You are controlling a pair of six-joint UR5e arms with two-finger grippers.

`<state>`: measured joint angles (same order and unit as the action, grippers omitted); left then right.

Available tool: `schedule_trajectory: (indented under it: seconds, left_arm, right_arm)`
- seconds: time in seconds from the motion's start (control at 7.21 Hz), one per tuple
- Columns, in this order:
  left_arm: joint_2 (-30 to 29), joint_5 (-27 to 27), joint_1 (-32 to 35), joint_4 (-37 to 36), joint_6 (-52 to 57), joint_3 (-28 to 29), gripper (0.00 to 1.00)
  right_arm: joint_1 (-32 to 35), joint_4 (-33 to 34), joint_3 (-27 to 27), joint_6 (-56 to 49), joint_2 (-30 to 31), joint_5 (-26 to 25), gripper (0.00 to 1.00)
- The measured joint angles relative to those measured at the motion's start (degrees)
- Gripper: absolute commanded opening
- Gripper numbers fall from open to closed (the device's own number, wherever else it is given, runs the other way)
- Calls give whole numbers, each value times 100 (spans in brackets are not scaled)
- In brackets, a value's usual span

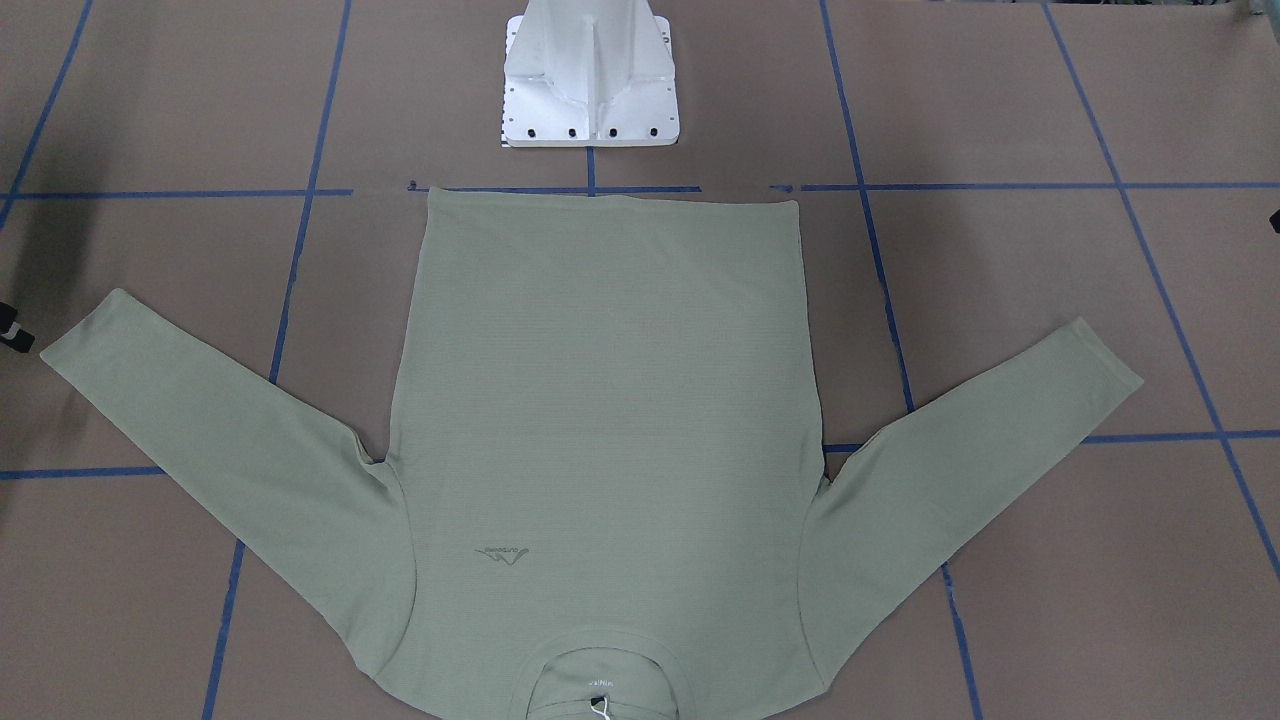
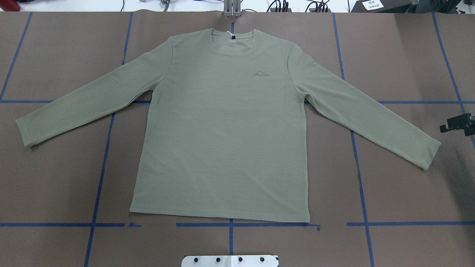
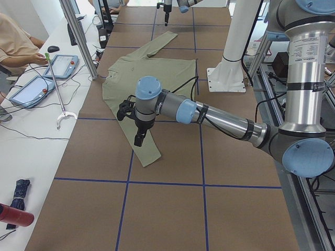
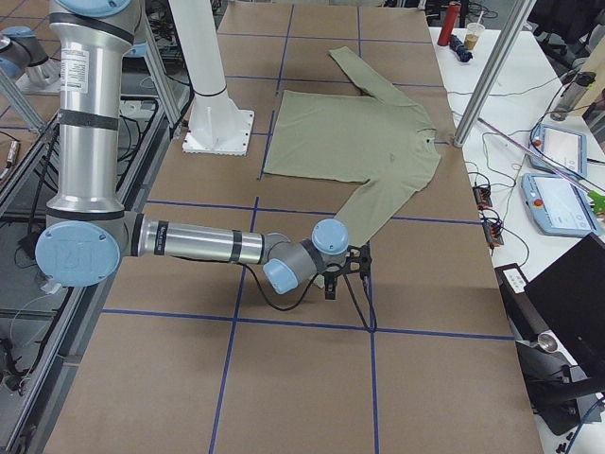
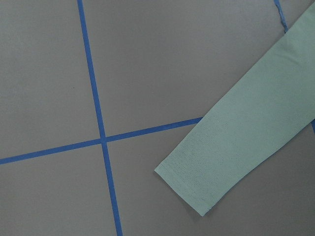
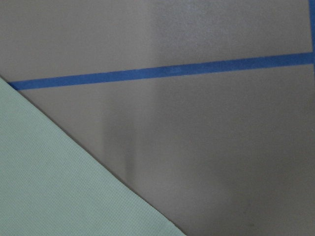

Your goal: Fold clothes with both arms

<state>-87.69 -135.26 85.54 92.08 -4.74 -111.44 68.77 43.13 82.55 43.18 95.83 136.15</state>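
Presently, shirt (image 2: pixel 222 129) lies flat on desk (image 2: pixel 55 185), sleeves (image 2: pixel 85 104) reaching nine and three o'clock; left gripper (image 3: pixel 140 140), right gripper (image 2: pixel 458 124) nearby, both spread open; a skimming pinch could bunch them.

Shirt (image 2: pixel 222 141) flat on table (image 2: pixel 408 55), hem (image 2: pixel 222 217) nr pedestal (image 2: pixel 230 261), sleeves (image 2: pixel 85 104) spread L/R

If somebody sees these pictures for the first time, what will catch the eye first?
The pale green shirt lies flat and face up in the middle of the brown table, with its sleeves spread to both sides and blue tape lines running under it. The left claw hangs near one cuff and the right claw near the other. Neither appears to touch the cloth.
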Motion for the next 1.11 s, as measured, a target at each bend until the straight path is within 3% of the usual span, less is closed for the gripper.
schedule_trajectory:
  seconds: [1.11]
  left_arm:
    - [188,-2,-18,16,-15,-339,100]
  right_arm:
    - [-363,-159,-126,601,-167,-218,81]
